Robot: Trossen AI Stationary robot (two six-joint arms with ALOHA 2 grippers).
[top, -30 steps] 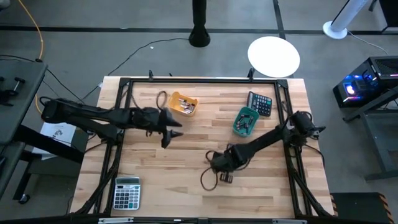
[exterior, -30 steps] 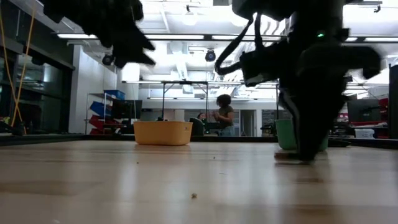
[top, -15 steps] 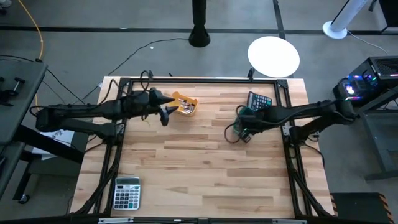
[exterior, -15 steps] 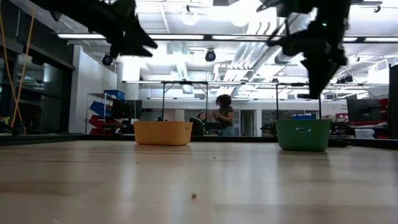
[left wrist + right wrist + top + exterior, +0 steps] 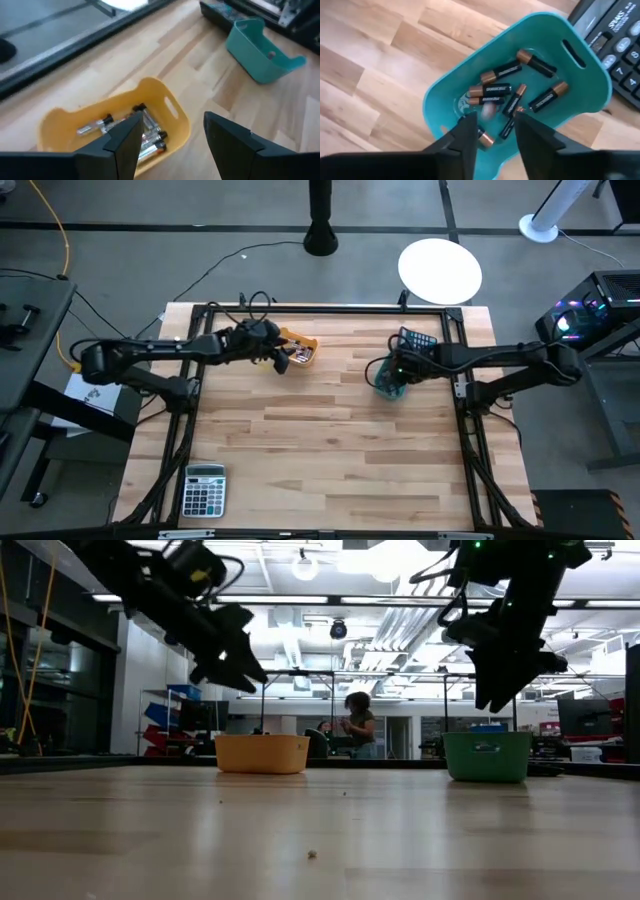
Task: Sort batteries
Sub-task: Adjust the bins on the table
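Both grippers hover open and empty: the left gripper (image 5: 170,140) above the yellow tray (image 5: 170,107), the right gripper (image 5: 492,132) above the teal tray (image 5: 440,107), well apart. The batteries (image 5: 496,90) appear sorted already. Next, probably, the left gripper closes over the yellow tray.

A robotics lab or workshop in a large open industrial hall. The low view looks past the wooden worktop (image 5: 320,830) into a deep room with exposed ceiling ducts (image 5: 400,625), strip lights (image 5: 300,600) and a ceiling camera (image 5: 339,629), metal-framed benches (image 5: 300,690) and shelving with blue bins (image 5: 170,710); a person (image 5: 358,725) stands far back. From above, the worktop sits on grey concrete floor (image 5: 120,260), with cables (image 5: 215,270), a stand base (image 5: 320,240) beyond the far edge, and a lit computer case (image 5: 590,315) near its far right corner.
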